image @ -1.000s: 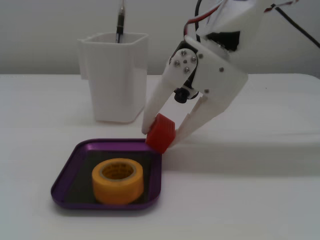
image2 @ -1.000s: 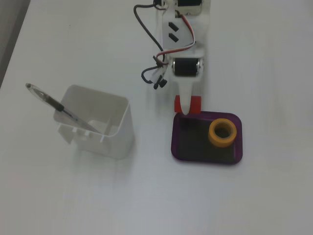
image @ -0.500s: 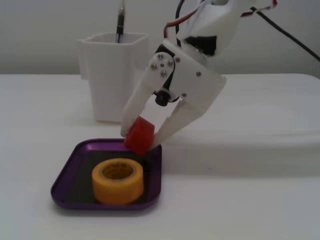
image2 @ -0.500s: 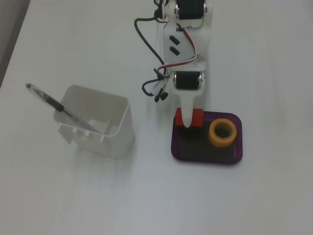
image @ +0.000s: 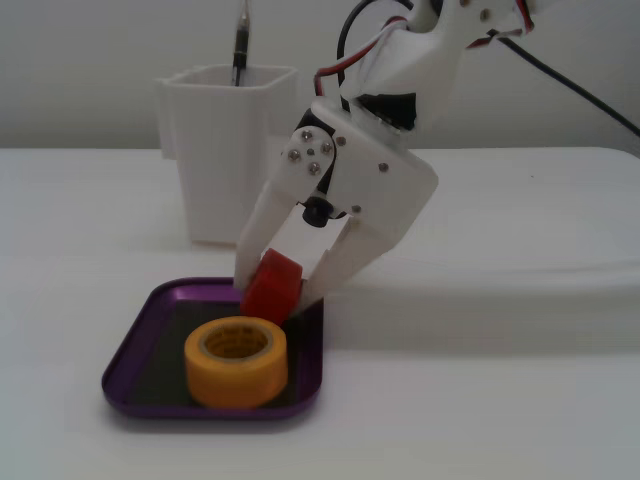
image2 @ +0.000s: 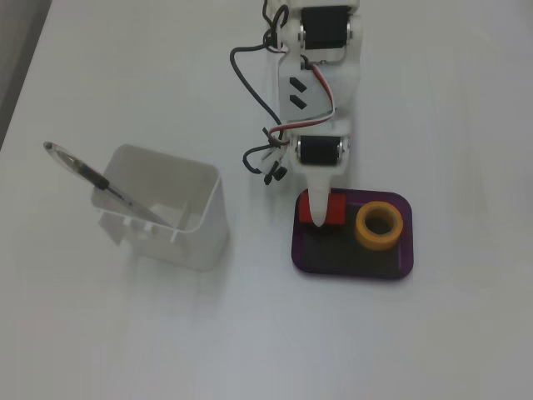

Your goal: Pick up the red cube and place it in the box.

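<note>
The red cube (image: 270, 287) is held between the white fingers of my gripper (image: 277, 294), just above the back part of the purple box (image: 135, 345). In a fixed view from above, the cube (image2: 332, 212) sits over the box's upper left corner with one white finger (image2: 318, 208) across it. The box (image2: 350, 262) is a shallow purple tray with a dark floor. My gripper (image2: 320, 218) is shut on the cube. Whether the cube touches the floor cannot be told.
A yellow tape roll (image: 235, 361) lies in the box, in the right half seen from above (image2: 380, 226). A tall white square container (image: 228, 150) holding a pen (image2: 100, 182) stands behind and left of the box. The table is white.
</note>
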